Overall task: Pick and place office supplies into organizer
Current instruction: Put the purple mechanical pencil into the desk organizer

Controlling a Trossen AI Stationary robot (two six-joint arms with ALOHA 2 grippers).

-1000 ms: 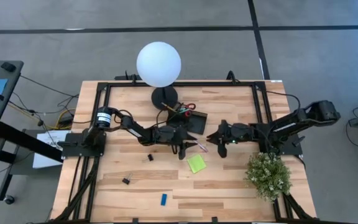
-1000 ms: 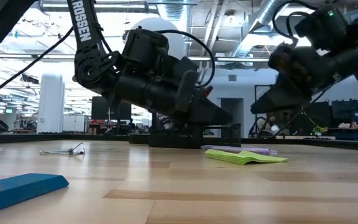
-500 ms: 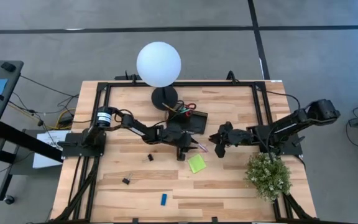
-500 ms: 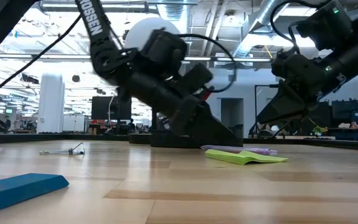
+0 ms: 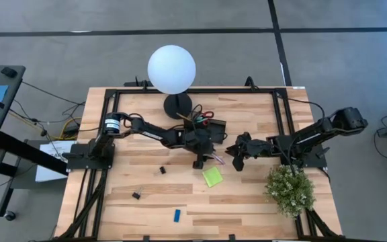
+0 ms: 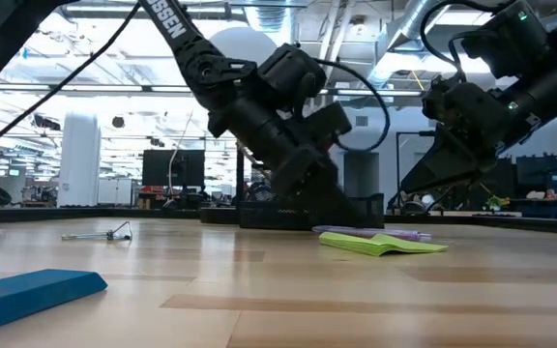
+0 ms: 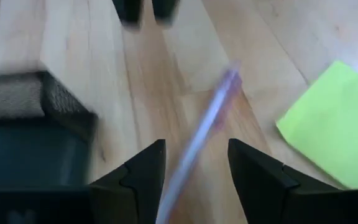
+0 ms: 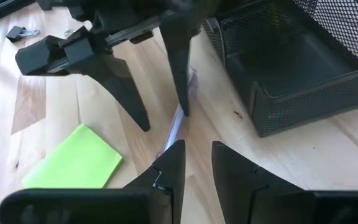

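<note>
Pale lilac plastic pen (image 7: 211, 115) lies between left gripper's (image 7: 194, 163) spread fingers, apparently ungripped; centre, then close. Right gripper (image 8: 196, 167) waits near, parted.

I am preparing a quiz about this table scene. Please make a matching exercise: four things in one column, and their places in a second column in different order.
1. sticky-note pad
2. blue eraser
3. potted plant
4. globe lamp

a. far edge, beside the organizer
b. near edge
c. right side
d. centre, beside the pen

Pairs: 1-d, 2-b, 3-c, 4-a
</note>
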